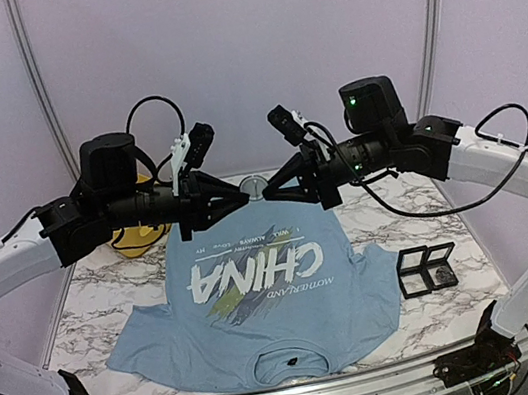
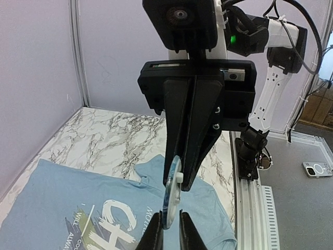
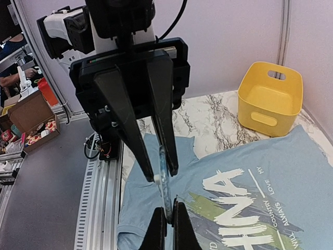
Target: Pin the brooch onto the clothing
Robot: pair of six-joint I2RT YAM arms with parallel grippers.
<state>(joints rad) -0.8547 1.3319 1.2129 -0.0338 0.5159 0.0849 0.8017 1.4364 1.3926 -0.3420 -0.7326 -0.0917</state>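
The light blue "CHINA" T-shirt [image 1: 167, 345] lies flat on the marble table, collar toward the arms. It also shows in the left wrist view [image 2: 57, 192] and the right wrist view [image 3: 291, 156]. A round, blue-faced brooch [image 1: 253, 188] with a white back piece hangs in mid-air above the shirt's far hem. My left gripper [image 1: 244, 195] and right gripper [image 1: 266, 189] meet tip to tip and only the right one is shut on it. The left gripper [image 2: 170, 229] is still part open at one edge of the disc [image 2: 171, 195]. The right gripper [image 3: 168, 225] pinches the opposite edge of the disc [image 3: 163, 174].
A yellow bin [image 1: 139, 237] stands at the back left, also in the right wrist view [image 3: 270, 96]. A small black open box [image 1: 426, 269] sits to the right of the shirt. A small dark item [image 1: 294, 362] lies at the collar.
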